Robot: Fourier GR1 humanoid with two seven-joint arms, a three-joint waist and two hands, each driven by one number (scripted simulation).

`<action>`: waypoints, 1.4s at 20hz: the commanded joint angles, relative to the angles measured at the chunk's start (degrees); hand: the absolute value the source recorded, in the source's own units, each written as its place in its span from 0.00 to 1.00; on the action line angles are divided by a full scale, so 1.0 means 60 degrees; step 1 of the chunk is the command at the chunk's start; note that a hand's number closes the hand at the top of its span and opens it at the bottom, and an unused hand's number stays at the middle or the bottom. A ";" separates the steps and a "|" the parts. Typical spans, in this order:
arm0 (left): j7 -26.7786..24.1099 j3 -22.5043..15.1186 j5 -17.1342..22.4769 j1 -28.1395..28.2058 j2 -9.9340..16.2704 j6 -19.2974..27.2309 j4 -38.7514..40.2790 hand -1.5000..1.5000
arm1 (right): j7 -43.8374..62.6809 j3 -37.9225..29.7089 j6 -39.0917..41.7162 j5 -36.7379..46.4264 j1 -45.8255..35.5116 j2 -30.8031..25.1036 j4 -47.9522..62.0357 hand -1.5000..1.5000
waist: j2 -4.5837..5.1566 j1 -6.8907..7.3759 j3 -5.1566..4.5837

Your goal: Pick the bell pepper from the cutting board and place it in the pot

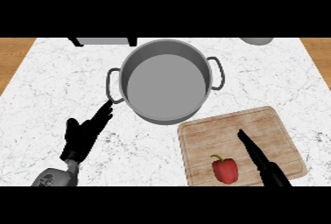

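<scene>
From the head view, the bell pepper [225, 169] lies on the cutting board [258, 124], near the board's front edge, stem pointing away from the robot. Just beside the pepper, to its right, the right hand [262, 159] stretches over the board with fingers straight, holding nothing. The pot [139, 57] stands on the white table [51, 87] behind the board. The left hand [84, 133] rests just short of the pot's left handle, fingers extended and empty.
</scene>
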 commanded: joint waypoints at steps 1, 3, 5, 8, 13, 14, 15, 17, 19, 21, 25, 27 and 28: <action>0.0292 0.0238 0.0028 -0.0049 0.0041 -0.0184 -0.0139 0.50 | -0.0976 -0.0074 0.0125 -0.0903 0.0044 0.0282 0.0636 0.00 | -0.0003 0.0009 0.0001; 0.0291 0.0379 0.0014 -0.0016 0.0158 -0.0454 -0.0235 0.50 | -0.1432 -0.0330 0.0004 -0.1129 -0.0145 0.0441 0.1295 0.00 | -0.0001 0.0016 0.0000; 0.0175 0.0210 -0.0388 -0.0173 -0.0468 0.0056 0.0118 0.50 | -0.1657 -0.0555 0.0036 -0.1387 -0.0313 0.0550 0.1907 0.00 | 0.0003 0.0001 -0.0001; 0.0386 -0.0051 -0.0728 -0.0099 -0.0807 0.0243 -0.0031 0.50 | -0.2141 -0.1100 0.0206 -0.1686 -0.0996 0.0498 0.3064 0.00 | 0.0008 0.0021 0.0002; 0.0719 0.0472 -0.0483 0.0847 -0.0244 -0.0339 -0.1442 0.50 | -0.2030 -0.0703 -0.0092 -0.1467 -0.1611 0.1372 0.4071 0.00 | -0.0006 0.0070 0.0000; -0.0119 0.0818 -0.0547 0.0560 -0.0350 -0.0711 -0.0411 0.50 | -0.2402 -0.1099 0.0472 -0.1920 -0.1349 0.0848 0.3915 0.00 | -0.0001 0.0024 -0.0003; 0.0718 0.0746 -0.0386 0.0417 -0.0179 -0.0755 -0.0996 0.50 | -0.3243 -0.1012 -0.0034 -0.1404 -0.1771 0.1041 0.5289 1.00 | 0.0002 0.0051 0.0001; 0.0350 0.0782 -0.0467 0.0184 -0.0144 -0.0661 -0.0333 0.50 | -0.3744 -0.0475 -0.0738 0.0038 -0.1954 0.0632 0.5275 1.00 | 0.0014 0.0081 0.0003; 0.0285 0.0785 -0.0587 0.0316 -0.0467 -0.0593 -0.0461 0.50 | -0.4914 -0.1151 -0.0461 -0.1030 -0.1867 0.0754 0.6416 1.00 | 0.0007 0.0045 0.0002; 0.0281 0.0810 -0.0719 0.0442 -0.0411 -0.0786 -0.0456 0.50 | -0.3699 -0.0674 -0.0038 -0.1050 -0.1563 0.0971 0.4947 1.00 | -0.0002 0.0019 -0.0004; -0.0145 0.0970 -0.0633 0.0169 -0.0446 -0.0961 0.0083 0.50 | -0.5136 -0.1440 0.0169 -0.1880 -0.2392 0.1089 0.6801 1.00 | 0.0017 0.0058 0.0002; 0.0157 0.0768 -0.0975 0.0355 -0.0744 -0.0509 -0.0239 0.50 | -0.5700 -0.1002 -0.0193 -0.1446 -0.1622 0.1130 0.6286 1.00 | -0.0003 0.0026 -0.0001; 0.0502 0.0921 -0.0799 0.0082 -0.0587 -0.0788 -0.0304 0.50 | -0.6333 -0.1253 -0.0408 -0.1282 -0.1880 0.0846 0.6606 1.00 | -0.0001 0.0027 0.0000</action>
